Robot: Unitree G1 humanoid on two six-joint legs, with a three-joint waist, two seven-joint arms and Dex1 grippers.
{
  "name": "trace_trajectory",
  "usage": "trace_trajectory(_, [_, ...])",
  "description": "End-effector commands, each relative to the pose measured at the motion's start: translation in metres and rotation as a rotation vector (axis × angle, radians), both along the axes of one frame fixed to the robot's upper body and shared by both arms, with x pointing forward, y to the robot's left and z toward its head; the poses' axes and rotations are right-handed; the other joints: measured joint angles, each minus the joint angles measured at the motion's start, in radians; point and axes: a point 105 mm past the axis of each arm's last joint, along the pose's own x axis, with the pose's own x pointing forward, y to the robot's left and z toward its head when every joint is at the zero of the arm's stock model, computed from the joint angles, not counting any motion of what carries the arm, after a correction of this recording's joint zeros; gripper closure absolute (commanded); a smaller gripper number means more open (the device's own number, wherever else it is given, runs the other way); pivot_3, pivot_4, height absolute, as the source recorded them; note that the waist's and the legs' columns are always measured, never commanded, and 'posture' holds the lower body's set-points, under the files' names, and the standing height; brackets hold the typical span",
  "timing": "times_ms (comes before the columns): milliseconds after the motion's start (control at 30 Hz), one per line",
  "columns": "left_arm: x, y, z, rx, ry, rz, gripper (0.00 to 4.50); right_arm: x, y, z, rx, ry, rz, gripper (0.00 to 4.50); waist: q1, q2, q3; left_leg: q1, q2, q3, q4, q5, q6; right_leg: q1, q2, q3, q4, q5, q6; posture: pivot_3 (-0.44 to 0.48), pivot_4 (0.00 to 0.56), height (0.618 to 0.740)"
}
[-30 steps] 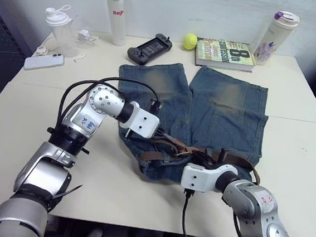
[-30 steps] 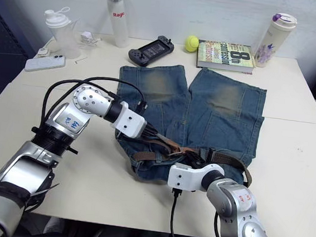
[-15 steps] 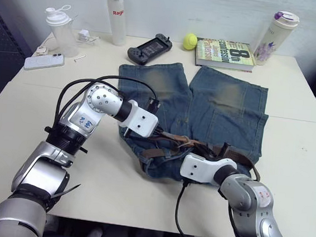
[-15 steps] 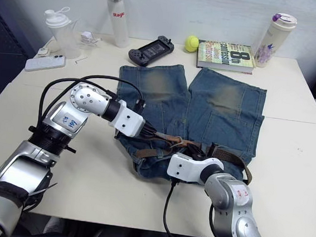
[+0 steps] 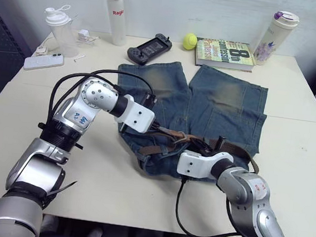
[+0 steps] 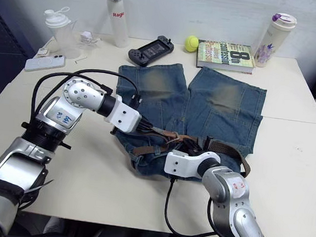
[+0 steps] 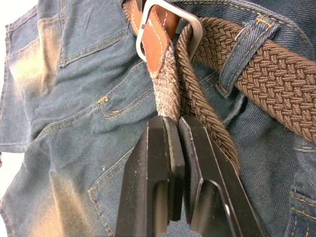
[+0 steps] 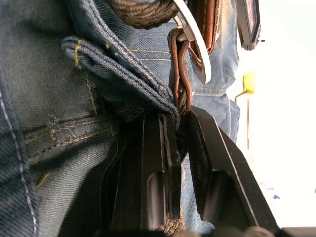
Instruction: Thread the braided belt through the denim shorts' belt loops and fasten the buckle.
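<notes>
Braided belt lies along waistband of denim shorts mid-surface. Left tool clamped on belt tip, already through buckle just ahead. Right tool pinches strap and denim beside buckle.

Bare table beside shorts

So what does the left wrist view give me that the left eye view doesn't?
Left wrist view alone: left gripper pinching the braided belt just below the silver buckle, and a belt loop over the strap. Left eye view alone: right gripper at the waistband, plus the book and tennis ball behind. Both: belt lying across the denim shorts.
</notes>
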Motion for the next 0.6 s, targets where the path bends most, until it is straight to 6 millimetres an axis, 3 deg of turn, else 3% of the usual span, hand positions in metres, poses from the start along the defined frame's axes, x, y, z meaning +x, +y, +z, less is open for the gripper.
trace_trajectory(33, [-0.002,-0.009,0.016,0.001,-0.076,-0.054,4.50,-0.001,0.006,0.014,-0.001,-0.060,0.047,4.47,0.000,0.000,0.000,0.000,0.000,0.000,0.000,0.000,0.000,0.000,0.000,0.000,0.000,0.000,0.000,0.000,0.150,0.740])
trace_trajectory(433, [-0.002,-0.030,0.005,0.060,-0.099,-0.162,4.50,-0.002,0.007,0.011,-0.006,-0.053,0.049,4.47,0.000,0.000,0.000,0.000,0.000,0.000,0.000,0.000,0.000,0.000,0.001,0.000,0.001,0.000,0.000,0.000,0.150,0.740])
trace_trajectory(600, [0.014,-0.029,0.012,-0.014,-0.114,-0.078,4.50,-0.002,0.005,0.010,0.019,-0.045,0.026,4.47,0.001,0.000,0.000,0.000,0.000,0.000,0.001,0.000,0.000,0.000,0.000,0.000,0.001,0.000,0.000,0.000,0.150,0.740])
